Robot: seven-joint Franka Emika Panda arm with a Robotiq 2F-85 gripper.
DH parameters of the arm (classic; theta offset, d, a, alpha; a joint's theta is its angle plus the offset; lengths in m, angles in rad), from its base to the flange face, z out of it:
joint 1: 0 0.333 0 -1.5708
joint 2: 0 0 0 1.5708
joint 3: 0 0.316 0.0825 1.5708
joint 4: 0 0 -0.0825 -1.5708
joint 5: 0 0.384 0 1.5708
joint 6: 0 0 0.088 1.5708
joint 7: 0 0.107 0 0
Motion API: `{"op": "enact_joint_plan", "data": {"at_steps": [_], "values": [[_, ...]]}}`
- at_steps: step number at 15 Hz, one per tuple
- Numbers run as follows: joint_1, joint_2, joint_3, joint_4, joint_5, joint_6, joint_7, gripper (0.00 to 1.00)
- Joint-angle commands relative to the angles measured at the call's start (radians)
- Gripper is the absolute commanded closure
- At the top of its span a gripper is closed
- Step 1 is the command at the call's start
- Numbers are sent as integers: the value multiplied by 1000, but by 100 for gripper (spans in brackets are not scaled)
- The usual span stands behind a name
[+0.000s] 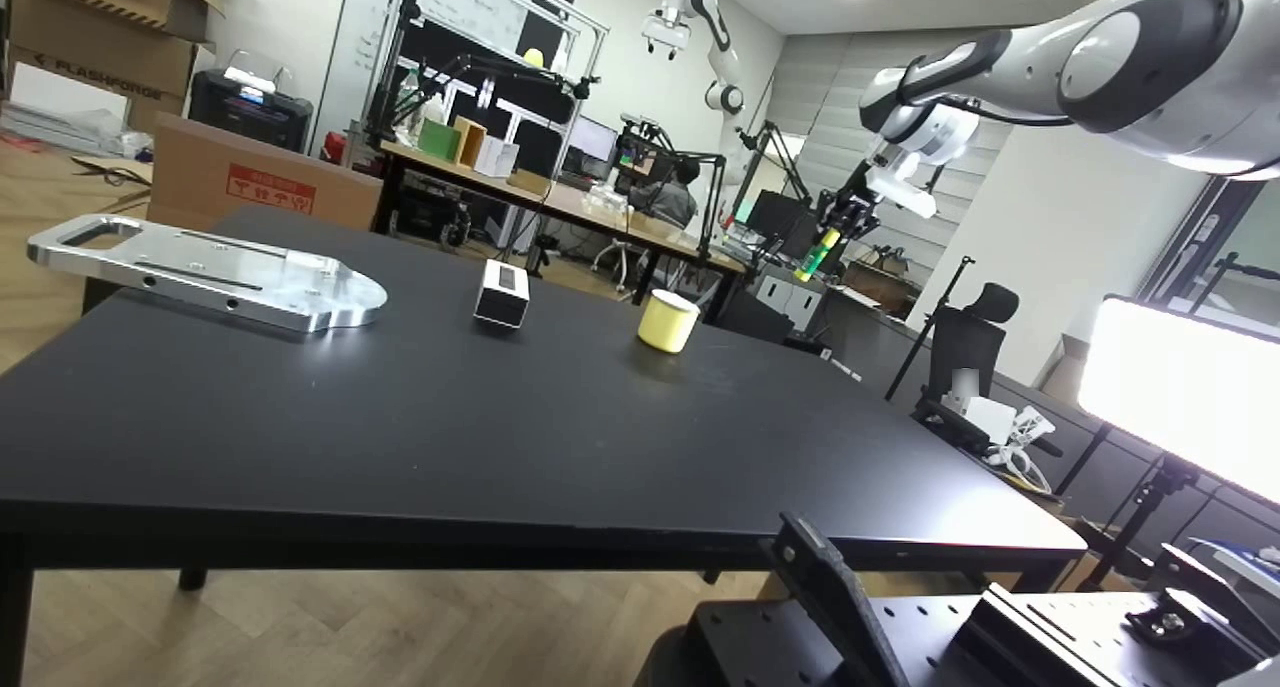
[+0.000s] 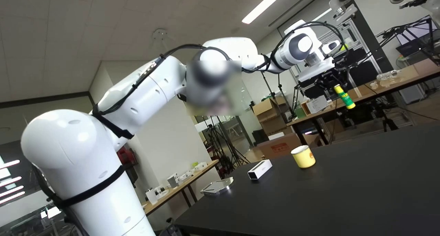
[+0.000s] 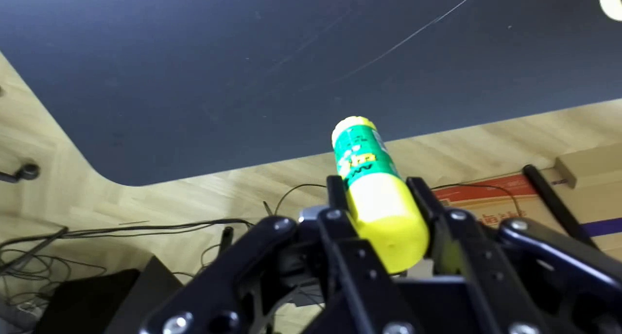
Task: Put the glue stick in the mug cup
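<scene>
The glue stick, a green tube with yellow ends, is held in my gripper [image 3: 375, 180] in the wrist view [image 3: 364, 156]. The fingers close on both sides of its yellow cap, and its green part points away from the jaws. The glue stick also shows tilted and high above the table in both exterior views [image 1: 818, 254] [image 2: 344, 97]. The pale yellow mug cup stands upright on the black table in both exterior views [image 1: 668, 323] [image 2: 304, 157], well apart from and below the gripper. In the wrist view only a pale curved edge of the mug cup [image 3: 613, 1] shows at the upper right.
A small black-and-white box [image 1: 502, 294] lies on the black table [image 1: 400, 427] near the mug cup. A silver metal plate [image 1: 225, 272] sits at the table's end beyond the box. A bright light panel [image 1: 1190, 397] stands beside the table. The table's edge [image 3: 272, 164] passes below the gripper.
</scene>
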Motion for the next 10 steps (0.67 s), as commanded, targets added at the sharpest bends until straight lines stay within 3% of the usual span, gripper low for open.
{"op": "enact_joint_plan", "data": {"at_steps": [1,10], "values": [[51,-84,33,-134,-3,-17,-125,91],[159,-269,85,-522,-11,39,-416,91]]}}
